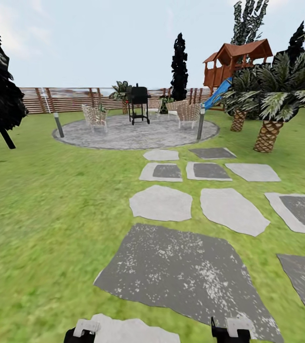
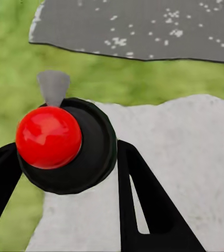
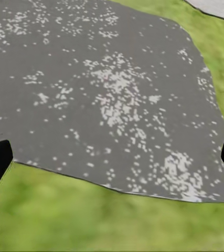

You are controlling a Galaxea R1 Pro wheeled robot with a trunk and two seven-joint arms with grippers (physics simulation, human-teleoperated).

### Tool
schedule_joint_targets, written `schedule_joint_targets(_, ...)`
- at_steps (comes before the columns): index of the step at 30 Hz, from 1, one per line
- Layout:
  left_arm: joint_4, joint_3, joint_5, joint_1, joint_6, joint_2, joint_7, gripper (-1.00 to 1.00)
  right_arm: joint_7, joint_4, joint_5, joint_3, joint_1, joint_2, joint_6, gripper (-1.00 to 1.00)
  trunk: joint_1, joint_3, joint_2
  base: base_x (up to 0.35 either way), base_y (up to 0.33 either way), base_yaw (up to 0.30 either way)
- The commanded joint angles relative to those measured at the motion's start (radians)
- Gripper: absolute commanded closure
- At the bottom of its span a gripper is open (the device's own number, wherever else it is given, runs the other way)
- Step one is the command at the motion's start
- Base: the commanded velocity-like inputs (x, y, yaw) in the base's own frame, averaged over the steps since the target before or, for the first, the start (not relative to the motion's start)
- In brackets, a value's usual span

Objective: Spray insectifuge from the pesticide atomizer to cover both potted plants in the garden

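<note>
The garden lawn [image 1: 52, 200] takes up most of the head view. It is crossed by grey stepping stones [image 1: 181, 271] that lead to a round paved patio [image 1: 124, 136] in front of a slatted wooden fence [image 1: 66, 99]. Palm-like plants [image 1: 271, 109] and a wooden play tower [image 1: 233, 59] stand to the right. A black grill [image 1: 138, 102] and wicker chairs [image 1: 94, 116] occupy the patio. The two potted plants cannot be identified with certainty at this range. The right end effector [image 3: 112, 157] is released: its fingers stand wide apart with nothing between them, above a speckled dark slab. The left end effector [image 2: 70, 157] appears clenched on the pesticide atomizer [image 2: 91, 152]. In the left wrist view the bottle is seen end-on as a round black body with a glossy red knob and a small grey nozzle, and a finger lies against each flank. Handling judgement: the bottle is probably light and rigid, and its smooth round body can rotate or slip. Grasp the body below the head, keeping the nozzle unobstructed and facing forward.
</note>
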Motion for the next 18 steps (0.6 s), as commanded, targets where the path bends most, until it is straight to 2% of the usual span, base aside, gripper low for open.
schedule_joint_targets(1,0.001,-0.005,0.006,-0.001,-0.003,0.0,-0.003,1.0,-0.008,0.0,0.001,0.008,-0.001,0.0,-0.001,-1.0,0.0,-0.001,0.0,0.34,0.0,0.0)
schedule_joint_targets(18,0.001,-0.005,0.006,0.0,-0.003,0.0,-0.003,1.0,-0.004,0.001,0.001,0.007,-0.001,-0.003,-0.001,-1.0,0.0,-0.001,0.0,0.34,0.0,0.0)
